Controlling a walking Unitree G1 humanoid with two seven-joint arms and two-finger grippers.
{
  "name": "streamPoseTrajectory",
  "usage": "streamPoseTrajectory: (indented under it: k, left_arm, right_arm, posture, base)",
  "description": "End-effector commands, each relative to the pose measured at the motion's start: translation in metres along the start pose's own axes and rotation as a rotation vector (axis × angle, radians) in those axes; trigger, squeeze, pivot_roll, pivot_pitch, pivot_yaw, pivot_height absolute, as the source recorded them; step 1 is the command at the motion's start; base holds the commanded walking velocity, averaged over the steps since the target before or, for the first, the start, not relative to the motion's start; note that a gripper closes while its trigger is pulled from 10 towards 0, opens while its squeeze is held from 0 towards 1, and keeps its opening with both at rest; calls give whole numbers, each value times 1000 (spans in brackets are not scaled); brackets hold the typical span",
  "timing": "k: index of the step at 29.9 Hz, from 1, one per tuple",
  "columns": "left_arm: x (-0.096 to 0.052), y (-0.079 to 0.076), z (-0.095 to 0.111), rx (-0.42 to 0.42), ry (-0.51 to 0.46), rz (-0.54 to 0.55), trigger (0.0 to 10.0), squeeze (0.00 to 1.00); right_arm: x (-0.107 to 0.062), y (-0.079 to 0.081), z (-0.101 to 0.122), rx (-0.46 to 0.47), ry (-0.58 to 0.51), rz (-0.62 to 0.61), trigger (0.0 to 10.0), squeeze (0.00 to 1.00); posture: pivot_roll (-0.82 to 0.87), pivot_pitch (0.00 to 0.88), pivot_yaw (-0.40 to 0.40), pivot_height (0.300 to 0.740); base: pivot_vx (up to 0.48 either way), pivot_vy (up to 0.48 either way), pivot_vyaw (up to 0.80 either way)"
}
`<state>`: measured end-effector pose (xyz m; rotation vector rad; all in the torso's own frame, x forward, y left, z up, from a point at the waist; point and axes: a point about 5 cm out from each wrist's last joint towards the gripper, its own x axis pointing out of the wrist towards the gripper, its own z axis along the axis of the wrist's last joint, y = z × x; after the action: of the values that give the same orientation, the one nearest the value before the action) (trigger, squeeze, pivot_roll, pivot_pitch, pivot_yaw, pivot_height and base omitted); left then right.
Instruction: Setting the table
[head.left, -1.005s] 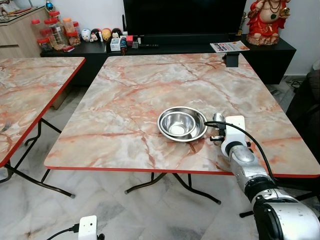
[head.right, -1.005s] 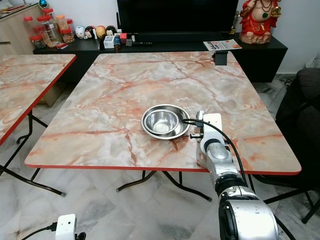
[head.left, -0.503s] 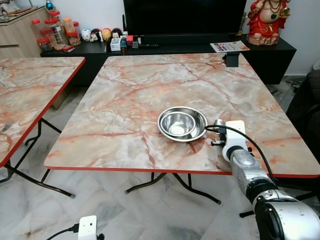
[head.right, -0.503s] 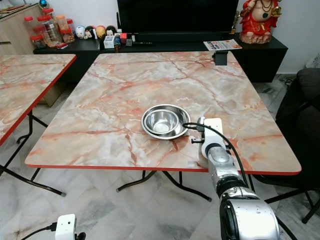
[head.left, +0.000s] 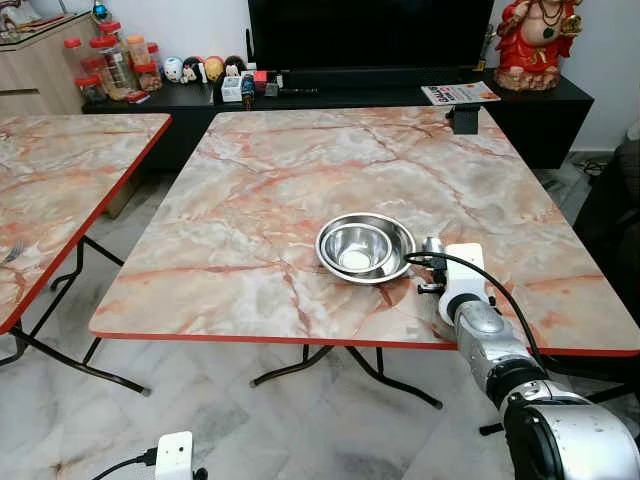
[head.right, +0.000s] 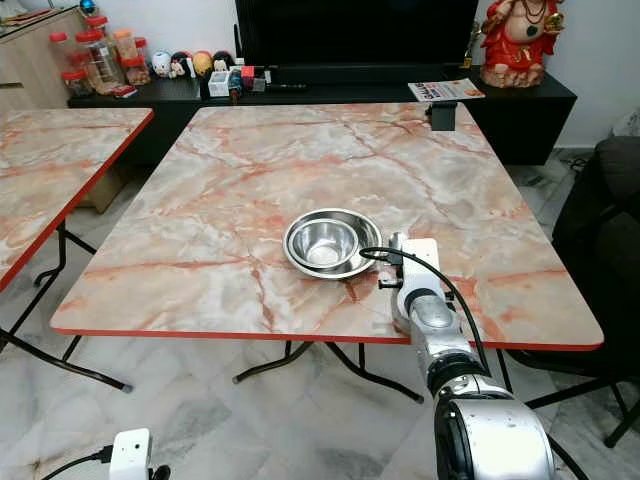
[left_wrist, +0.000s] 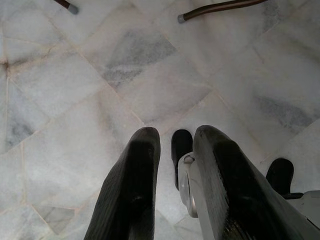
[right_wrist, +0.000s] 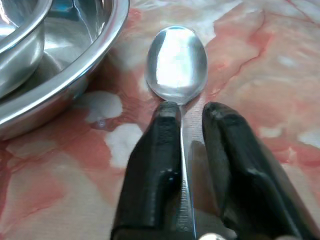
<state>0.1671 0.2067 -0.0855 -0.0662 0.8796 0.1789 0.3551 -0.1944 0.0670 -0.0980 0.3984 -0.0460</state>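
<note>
While the robot is standing at the table, left gripper (left_wrist: 172, 135): it is hanging low over the grey floor (left_wrist: 125, 75), doing nothing, with its two fingers only a little apart and holding nothing.
Right gripper (right_wrist: 187, 107): it is lying low on the table (head.left: 260, 200), near the front edge, pointing away from the robot. Its fingers are a little apart.
Spoon (right_wrist: 176, 62): it is lying flat on the table. Its handle is running between the two black fingers, touching one finger, with a gap to the other. Its round end is sitting just beside the big bowl.
Big bowl (head.left: 395, 228): it is shiny steel, and a small bowl (head.left: 352, 250) is sitting inside it.
What is changing: the right arm is sliding a tiny bit back and toward the bowls since a second ago. The bowls are not moving.
What that means: the spoon looks put down in its place, so I think the gripper is letting go and getting ready to pull away.
Far side: jars (head.left: 110, 60) and a red statue (head.left: 535, 40) are standing on the black cabinet behind the table.
</note>
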Motion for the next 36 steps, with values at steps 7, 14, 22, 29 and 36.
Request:
streamPoseTrajectory:
  k: [7,14,22,29,36]
  left_arm:
    - [-2,7,-5,-4,12,26,10000,0]
    - [-3,12,-8,-2,16,38,10000,0]
    - [-3,11,-8,-9,14,39,10000,0]
    - [-3,8,-5,-32,-11,35,10000,0]
    - [-3,8,-5,-25,-8,31,10000,0]
  right_arm:
    - [1,3,6,6,-23,-2,10000,812]
    - [2,9,15,18,-84,3,10000,0]
    - [-5,16,57,-2,-422,-44,10000,0]
    - [-18,32,66,-43,-606,21,10000,0]
    - [-32,42,47,-54,-648,79,10000,0]
  posture:
    - [-1,0,36,732]
    - [3,0,37,732]
    - [-8,0,36,732]
    - [-17,0,31,732]
    - [-26,0,33,732]
  base:
    - [0,0,0]
    - [0,0,0]
    - [0,0,0]
    - [0,0,0]
    - [0,0,0]
